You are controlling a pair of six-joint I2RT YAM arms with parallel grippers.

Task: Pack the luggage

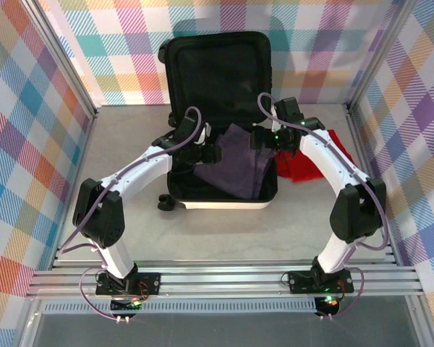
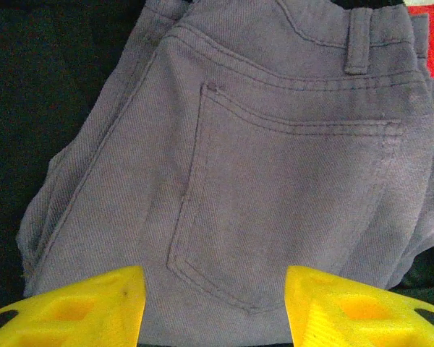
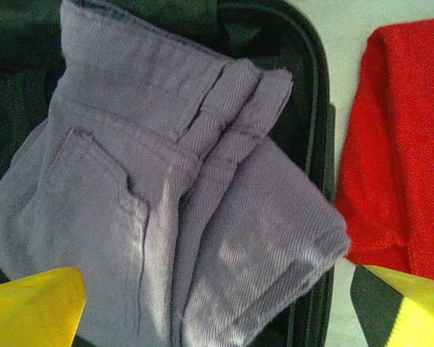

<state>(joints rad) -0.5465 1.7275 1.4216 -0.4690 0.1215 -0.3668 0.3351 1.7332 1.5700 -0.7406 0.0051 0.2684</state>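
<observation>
Left fingers [image 2: 87, 311] and right fingers [image 3: 36, 303] are seen spread apart, nothing gripped, hung just over the folded purple trousers [image 1: 235, 170]. Those are laid in the open luggage [image 1: 217, 204], set mid-surface [image 1: 224, 231], lid [image 1: 217, 72] stood up at the back. A red garment [image 1: 311, 163], maybe a sweater, is laid just beside it on the right.

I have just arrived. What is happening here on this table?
Two robot arms are packing a suitcase that lies open on the table. Folded purple trousers lie in its base. The left gripper and the right gripper hover over them, both open, holding nothing. A red garment lies beside the suitcase, not yet packed.
</observation>
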